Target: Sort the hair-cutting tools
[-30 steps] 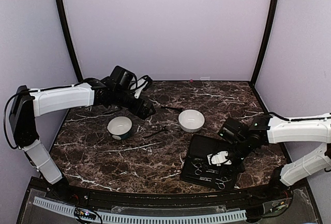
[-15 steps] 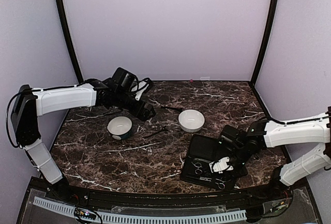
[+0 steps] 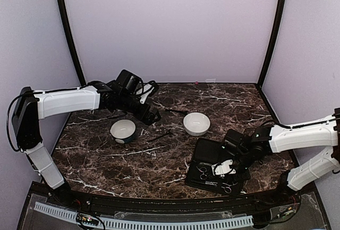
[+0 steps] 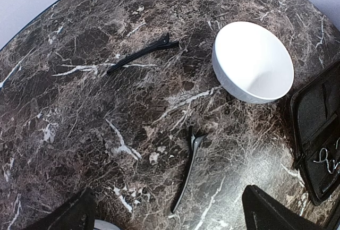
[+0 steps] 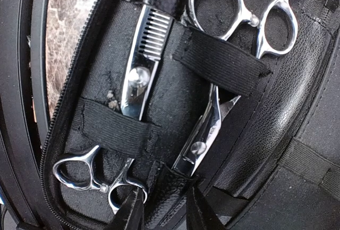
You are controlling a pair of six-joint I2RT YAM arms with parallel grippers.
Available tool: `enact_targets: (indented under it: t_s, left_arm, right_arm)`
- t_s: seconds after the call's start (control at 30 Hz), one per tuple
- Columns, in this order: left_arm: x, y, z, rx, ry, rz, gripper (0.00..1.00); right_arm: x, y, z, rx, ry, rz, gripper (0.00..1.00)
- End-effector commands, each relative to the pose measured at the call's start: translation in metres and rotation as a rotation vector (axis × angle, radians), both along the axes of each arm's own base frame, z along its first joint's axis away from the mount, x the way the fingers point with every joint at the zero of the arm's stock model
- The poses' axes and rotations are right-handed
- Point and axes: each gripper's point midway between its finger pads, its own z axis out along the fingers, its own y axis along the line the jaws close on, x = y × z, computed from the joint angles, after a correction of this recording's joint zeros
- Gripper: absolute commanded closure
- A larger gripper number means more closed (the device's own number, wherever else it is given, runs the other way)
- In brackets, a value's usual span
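Note:
Two silvery scissors lie strapped inside the open black case [image 5: 297,108]: thinning shears [image 5: 134,78] on the left and plain scissors [image 5: 208,129] on the right, its tip in a black pocket. My right gripper [image 5: 164,209] hovers low over the case [image 3: 210,153], narrowly open, its fingers either side of that pocket. Two thin black clips lie on the marble: one [image 4: 187,170] below my left gripper [image 4: 169,198], the other [image 4: 141,54] farther off. The left gripper [image 3: 151,115] is wide open and holds nothing. The right gripper [image 3: 226,167] covers part of the scissors in the top view.
Two bowls stand mid-table, a dark blue one [image 3: 123,129] with a white inside on the left and a white one [image 3: 196,123] on the right; the right bowl [image 4: 254,62] lies near the clips. The dark marble table [image 3: 106,161] ends in a raised black rim at the front. Purple walls close in the back and sides.
My right gripper has moved down and slightly left over the open case, closer to the scissors. The left arm has shifted only a little.

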Motion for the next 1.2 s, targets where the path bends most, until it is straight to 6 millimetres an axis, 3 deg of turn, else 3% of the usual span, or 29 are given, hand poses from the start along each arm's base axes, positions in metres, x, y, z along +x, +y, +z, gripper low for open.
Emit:
enact_targets:
  t_s: [0.0, 0.4, 0.6, 0.97, 1.17]
  left_arm:
    - [-0.002, -0.006, 0.007, -0.005, 0.0, -0.028, 0.01]
    - [-0.006, -0.01, -0.004, 0.022, 0.023, -0.043, 0.01]
    - [-0.004, -0.009, 0.004, 0.03, -0.015, -0.032, 0.01]
    - [-0.004, -0.01, 0.011, 0.011, -0.02, -0.031, 0.01]
    - [-0.002, -0.01, 0.037, -0.044, -0.097, -0.02, 0.01]
  right_arm:
    - [0.028, 0.01, 0.0, 0.036, -0.137, -0.044, 0.73]
    - [0.033, 0.028, 0.005, 0.092, -0.13, -0.061, 0.72]
    - [0.035, 0.031, 0.009, 0.088, -0.132, -0.058, 0.72]
    - [0.021, -0.007, 0.017, 0.032, -0.141, -0.014, 0.64]
    - [0.046, -0.021, 0.041, 0.106, -0.195, -0.109, 0.6]
